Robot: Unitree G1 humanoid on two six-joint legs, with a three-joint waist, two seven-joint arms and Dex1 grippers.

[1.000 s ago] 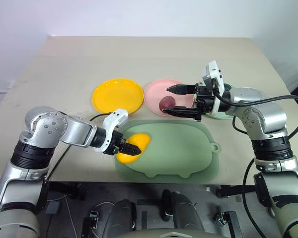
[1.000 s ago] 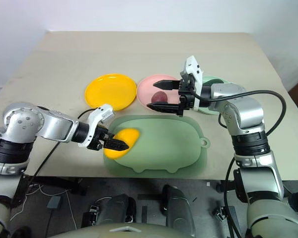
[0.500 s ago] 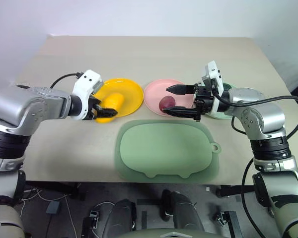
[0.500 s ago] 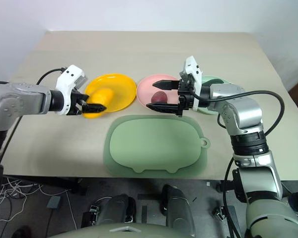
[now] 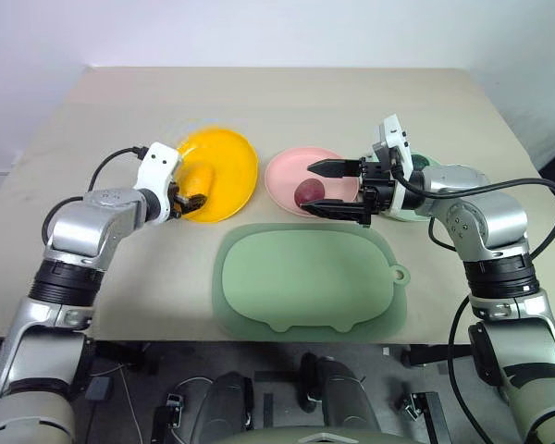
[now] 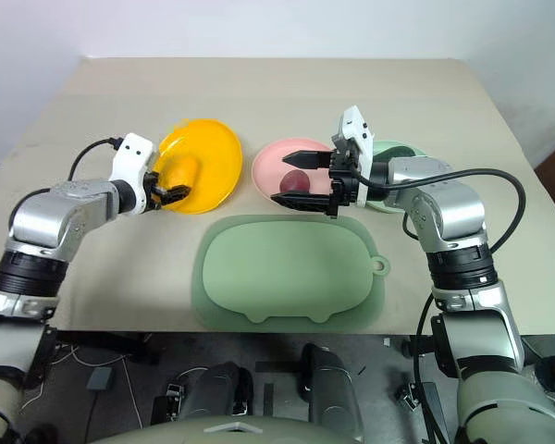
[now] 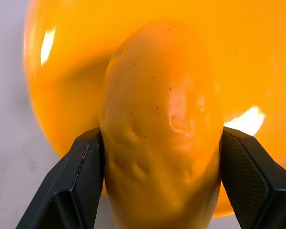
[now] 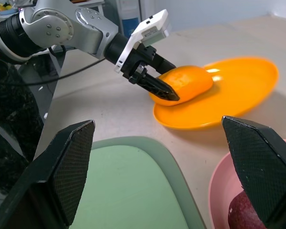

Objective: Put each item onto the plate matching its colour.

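Left fingers [image 7: 86,176] clamp the yellow fruit [image 5: 196,178] crosswise, its length pointing into the yellow-orange plate [image 5: 229,157]; right fingers [image 5: 338,168] gape empty.

Beige table [image 5: 287,102] against pale wall [image 5: 259,28]

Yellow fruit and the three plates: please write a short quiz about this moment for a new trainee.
1. True or false: the left gripper is shut on the yellow fruit.
2. Which plate holds the red-purple fruit? A) yellow plate B) pink plate C) mint green plate
3. Fill in: the right gripper hovers with its jaws ____ over the pink plate.

Key: 1 true; 2 B; 3 open.
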